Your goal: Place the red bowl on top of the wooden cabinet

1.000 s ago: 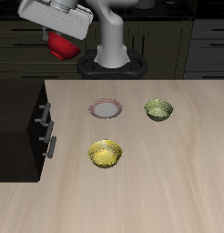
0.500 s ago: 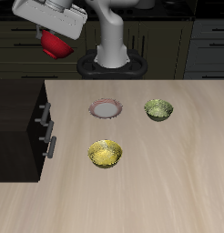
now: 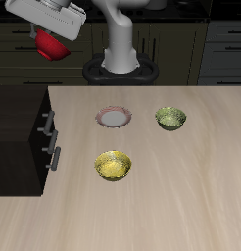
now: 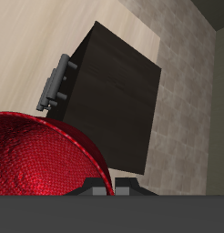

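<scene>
**A:** Gripper (image 3: 54, 31) first: your fingers are clamped on the red bowl (image 3: 51, 45), which hangs beneath them high in the air, past the table's back edge. Over the last second you've carried it steadily sideways, away from the robot's base and toward the cabinet's side of the table, rising slightly. The wrist view agrees: the bowl (image 4: 41, 155) fills the near field with the cabinet (image 4: 118, 91) below and well apart from it.

**B:** So what does that mean for the job?

**A:** You're in the carry, I'd judge roughly past halfway. The lift is done; what's left is bringing the bowl forward over the cabinet (image 3: 20, 123), lowering it onto the flat top and letting go. It isn't over the top yet, so don't descend now.

**B:** Count the scene, left to right.

**A:** 1 dark cabinet with 3 silver handles (image 3: 50, 140) on its side. 1 red bowl, in your grip. 1 small plate (image 3: 113, 118) with a pinkish rim, near the table's middle. 1 yellow bowl (image 3: 113, 165), nearer the front edge. 1 olive-green bowl (image 3: 170, 119), beside the plate. That makes 3 bowls, 1 plate, 1 cabinet, all on 1 table (image 3: 181, 196) except the bowl you're holding.
</scene>
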